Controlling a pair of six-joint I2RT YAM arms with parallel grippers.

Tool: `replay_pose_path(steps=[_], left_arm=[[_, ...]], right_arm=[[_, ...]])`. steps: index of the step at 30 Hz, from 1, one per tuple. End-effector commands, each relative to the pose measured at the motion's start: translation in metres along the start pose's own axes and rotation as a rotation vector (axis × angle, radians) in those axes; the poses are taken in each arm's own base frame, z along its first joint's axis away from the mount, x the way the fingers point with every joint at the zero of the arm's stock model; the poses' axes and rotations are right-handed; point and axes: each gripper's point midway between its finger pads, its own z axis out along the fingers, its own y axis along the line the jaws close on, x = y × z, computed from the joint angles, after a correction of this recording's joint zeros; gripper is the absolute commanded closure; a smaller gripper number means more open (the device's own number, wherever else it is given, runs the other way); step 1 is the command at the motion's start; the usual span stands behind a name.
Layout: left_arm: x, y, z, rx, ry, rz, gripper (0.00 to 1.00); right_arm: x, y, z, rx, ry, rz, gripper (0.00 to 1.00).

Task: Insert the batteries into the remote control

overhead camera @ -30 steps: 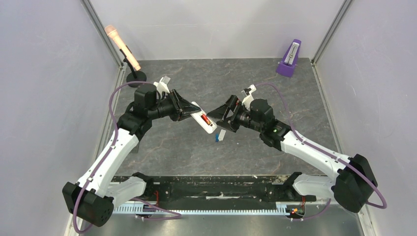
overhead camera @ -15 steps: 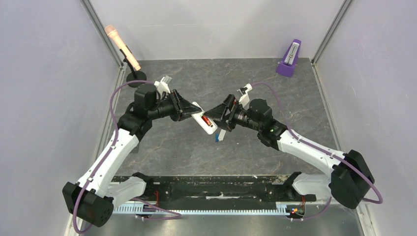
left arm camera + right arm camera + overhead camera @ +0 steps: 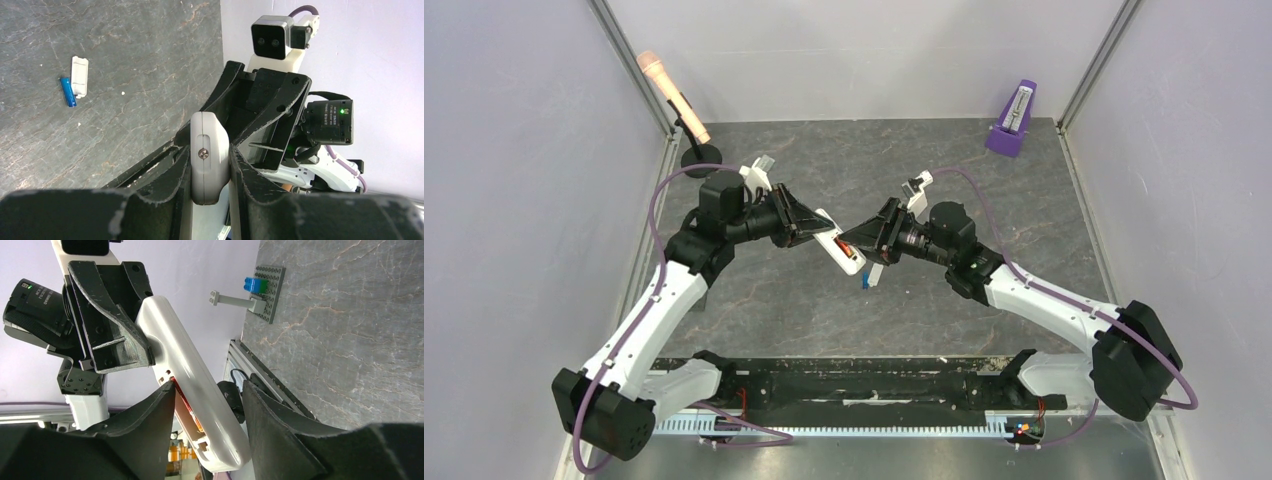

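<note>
Left gripper (image 3: pixel 822 226) was clamped on the remote control (image 3: pixel 186 365), held above mid-table — the red-orange battery (image 3: pixel 186 408) sat in its bay. Right gripper (image 3: pixel 207 407) straddled the remote's free end, jaws apart. Blue battery (image 3: pixel 67 91) lay on the table (image 3: pixel 130 50) below — just beside a white cover (image 3: pixel 79 76).

The top external view looks steeply down from above and behind the arm bases (image 3: pixel 686 378), which sit at 6 o'clock, and takes in the whole surface (image 3: pixel 824 310) from afar. The left wrist view looks out along the left fingers (image 3: pixel 150 200), very close on the remote control (image 3: pixel 209 150), and faces the right wrist's camera (image 3: pixel 272 41) at 1 o'clock. The right wrist view looks back the opposite way, equally close. All three share the remote control.
</note>
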Motion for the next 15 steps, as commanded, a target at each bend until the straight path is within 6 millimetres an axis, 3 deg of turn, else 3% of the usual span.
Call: replay_pose_path(steps=[1, 5, 8, 10, 13, 15], left_arm=[[-0.009, -0.031, -0.007, 0.114, -0.023, 0.043, 0.98], [-0.012, -0.027, -0.008, 0.104, -0.031, 0.050, 0.98], [-0.014, -0.012, -0.008, 0.057, -0.038, 0.103, 0.98], [-0.017, 0.009, -0.009, -0.019, -0.056, 0.151, 0.98], [-0.022, 0.037, -0.013, -0.110, -0.090, 0.221, 0.98], [-0.026, 0.049, -0.019, -0.153, -0.122, 0.264, 0.98]], right_arm=[[0.008, -0.026, -0.001, 0.078, 0.026, -0.033, 0.47], [0.005, -0.023, -0.002, 0.076, 0.013, -0.073, 0.42], [-0.001, -0.008, -0.004, 0.049, -0.006, -0.093, 0.14], [-0.008, 0.003, -0.006, 0.030, -0.031, -0.126, 0.03], [-0.016, 0.010, -0.009, 0.033, -0.056, -0.170, 0.02], [-0.019, 0.000, -0.010, 0.073, -0.064, -0.188, 0.02]])
